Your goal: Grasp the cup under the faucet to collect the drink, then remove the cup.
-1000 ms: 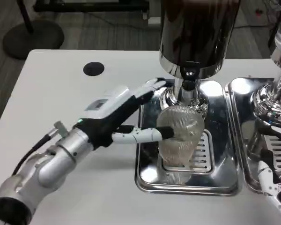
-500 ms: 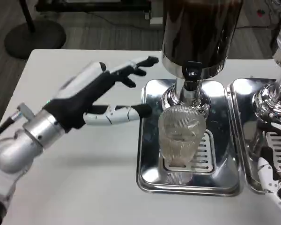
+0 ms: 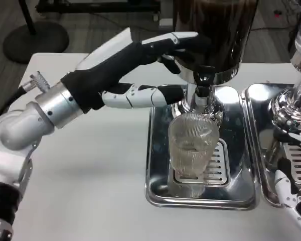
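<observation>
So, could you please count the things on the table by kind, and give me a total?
Clear ribbed cup: 1
Steel drip trays: 2, one under the cup, one at the right edge
Drink dispensers: 2, a dark one over the cup, another partly in view at the right
Black round spot on the table: 1
Total: 6

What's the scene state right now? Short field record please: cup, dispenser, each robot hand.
cup: clear ribbed cup, upright on the drip tray grate, directly under the faucet; contents hard to tell
dispenser: dark tank on a chrome base, above the cup
left robot hand: left robot hand raised beside the dispenser, fingers apart, reaching toward the faucet area, holding nothing, clear of the cup
right robot hand: right robot hand low at the picture's right edge near the second tray; finger state unclear
task stage: cup not held, not yet removed
</observation>
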Robot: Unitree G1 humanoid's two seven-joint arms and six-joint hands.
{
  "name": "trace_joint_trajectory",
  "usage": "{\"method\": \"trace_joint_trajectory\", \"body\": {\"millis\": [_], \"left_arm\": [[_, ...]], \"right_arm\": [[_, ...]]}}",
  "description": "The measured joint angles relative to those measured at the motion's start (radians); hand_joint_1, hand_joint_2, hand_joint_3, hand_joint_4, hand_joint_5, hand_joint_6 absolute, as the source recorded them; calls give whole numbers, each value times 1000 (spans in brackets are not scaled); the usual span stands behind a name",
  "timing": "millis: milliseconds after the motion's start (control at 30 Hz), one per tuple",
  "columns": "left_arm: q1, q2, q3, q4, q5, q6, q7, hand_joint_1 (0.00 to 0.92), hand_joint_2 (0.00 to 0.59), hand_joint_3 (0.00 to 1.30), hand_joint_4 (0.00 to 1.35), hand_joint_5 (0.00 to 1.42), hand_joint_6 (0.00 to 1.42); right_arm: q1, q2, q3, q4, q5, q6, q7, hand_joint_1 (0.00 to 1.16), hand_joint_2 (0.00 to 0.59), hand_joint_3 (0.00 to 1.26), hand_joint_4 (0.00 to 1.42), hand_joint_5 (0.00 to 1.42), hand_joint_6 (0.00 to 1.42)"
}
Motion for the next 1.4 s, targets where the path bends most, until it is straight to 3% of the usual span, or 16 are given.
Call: {"method": "trace_joint_trajectory", "body": {"millis": [533, 967, 1400], "left_arm": [[-37, -27, 5, 20, 0, 19, -113, 118, 90, 255, 256, 327, 292], [-37, 41, 10, -59, 149, -137, -35, 96, 85, 253, 256, 327, 259], [5, 53, 7, -110, 163, -146, 3, 91, 83, 219, 223, 286, 239]], "right_arm": [[4, 10, 1, 6, 4, 0, -2, 468, 498, 362, 247, 221, 303], [-10, 10, 2, 30, 19, -2, -2, 468, 498, 362, 247, 221, 303], [-46, 6, 15, 35, 65, -3, 23, 472, 479, 339, 243, 210, 302]]}}
